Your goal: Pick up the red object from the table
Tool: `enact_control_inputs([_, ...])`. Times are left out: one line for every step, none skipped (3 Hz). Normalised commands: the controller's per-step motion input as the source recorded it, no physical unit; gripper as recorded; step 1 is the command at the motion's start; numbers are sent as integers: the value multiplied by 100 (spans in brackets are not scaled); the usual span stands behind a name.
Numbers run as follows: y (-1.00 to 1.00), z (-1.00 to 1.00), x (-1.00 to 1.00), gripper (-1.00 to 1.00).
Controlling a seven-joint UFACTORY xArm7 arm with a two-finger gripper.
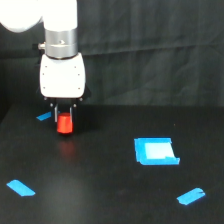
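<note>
Claw (64, 119) closed on the red cylinder (65, 124), dark fingers pressed against its upper sides, lower half of the cylinder showing below the fingertips. Cylinder upright, plain and unmarked, held near the far edge of the black table (100, 170) toward the exterior view's left. Faint reddish glow on the tabletop just beneath it; whether the bottom touches the surface or hangs slightly clear cannot be told. Above the fingers, a white boxy claw housing (62, 75) with rounded corners, topped by a silver metal collar (60, 41), then the white arm (45, 12) running up and out of the top of the frame, pointing straight down.

Just beside the claw, on the exterior view's left, a small blue tape strip (44, 116) lying flat on the table, close to the cylinder but apart from it. Farther out, toward the exterior view's right and nearer the camera, a blue square patch (156, 151) with a paler centre. Nearer still, at lower right, a short slanted blue tape piece (191, 196). At lower left, well apart from the claw, another slanted blue tape piece (20, 187). Behind the table, a dark wrinkled cloth backdrop (150, 50) across the whole rear.
</note>
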Motion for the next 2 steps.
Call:
enact_control_inputs([-27, 74, -3, -85])
enact_control_inputs([-21, 90, -3, -90])
